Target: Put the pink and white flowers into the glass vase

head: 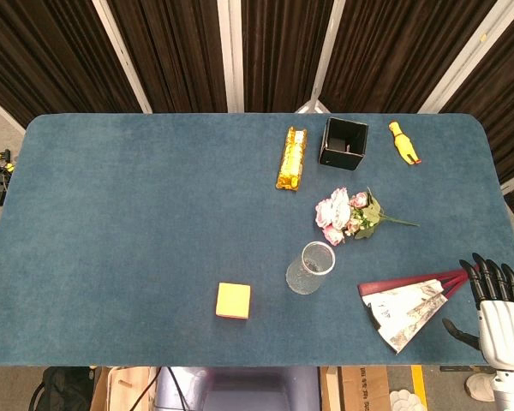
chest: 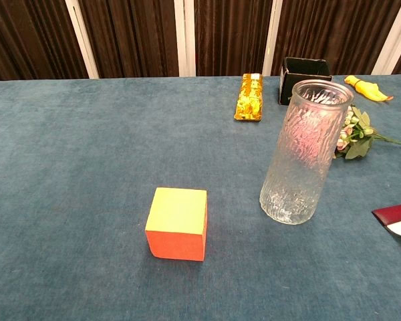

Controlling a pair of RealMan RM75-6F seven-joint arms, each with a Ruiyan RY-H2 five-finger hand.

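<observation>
A small bunch of pink and white flowers (head: 346, 214) lies flat on the blue table, stems pointing right; in the chest view the flowers (chest: 352, 133) peek out behind the vase. The clear glass vase (head: 310, 267) stands upright and empty just in front of the bunch, and in the chest view the vase (chest: 303, 152) rises right of centre. My right hand (head: 495, 301) hovers at the table's near right corner, fingers apart, holding nothing, well right of the flowers. My left hand appears in neither view.
A half-open paper fan (head: 409, 302) lies between the vase and my right hand. An orange-and-yellow block (head: 233, 300) sits near the front. At the back stand a gold packet (head: 292, 157), a black box (head: 343, 143) and a yellow rubber chicken (head: 403, 142).
</observation>
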